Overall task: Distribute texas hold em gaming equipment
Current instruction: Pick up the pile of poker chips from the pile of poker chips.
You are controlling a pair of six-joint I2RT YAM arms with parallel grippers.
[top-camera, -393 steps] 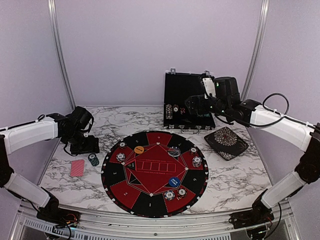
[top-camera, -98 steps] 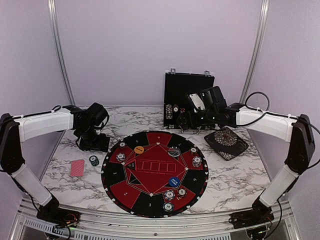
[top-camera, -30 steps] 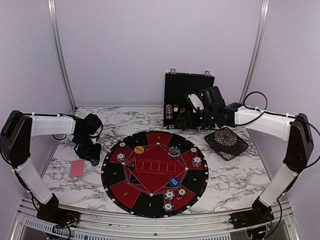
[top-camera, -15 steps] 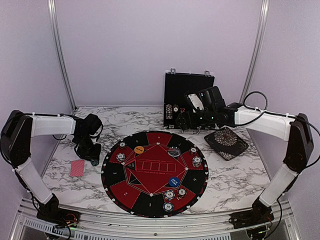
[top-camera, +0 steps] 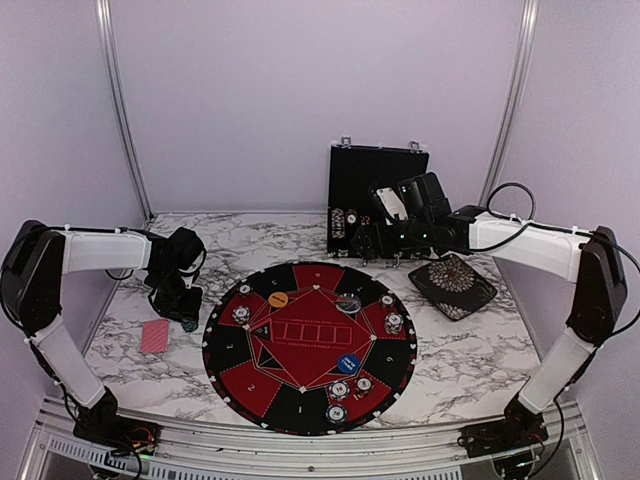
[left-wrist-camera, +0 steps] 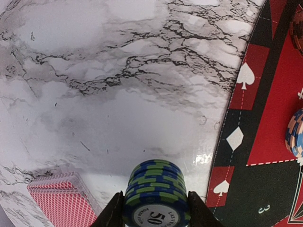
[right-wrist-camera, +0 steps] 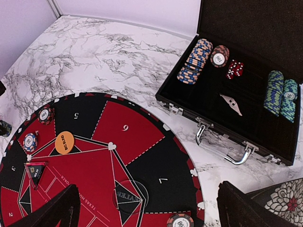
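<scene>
The left gripper point(left-wrist-camera: 155, 213) is pinching a chip stack point(left-wrist-camera: 156, 187) between its two fingers point(left-wrist-camera: 112, 213), one on each side of the stack's edge. The chips have blue rims striped with green, and the top one shows a pale centre printed "50". The stack seems to sit on the marble table point(left-wrist-camera: 94, 71) rather than hang above it, though the wrist view is too close to be sure. Just left of the fingers lie the red-backed cards point(left-wrist-camera: 64, 201) in a squared deck. Just right of them begins the mat point(left-wrist-camera: 265, 123), its black rim marked with white spades and diamonds. Further right on it a blue-and-orange striped chip point(left-wrist-camera: 294, 132) shows at the frame edge. The right gripper point(right-wrist-camera: 147, 201) hangs with its jaws spread wide, holding nothing. Below it, between the fingers, lies the clear disc point(right-wrist-camera: 129, 196). Ahead and left is the orange disc point(right-wrist-camera: 64, 142), and ahead and right is the open case point(right-wrist-camera: 208, 90) with other stacks point(right-wrist-camera: 195, 61) inside.
</scene>
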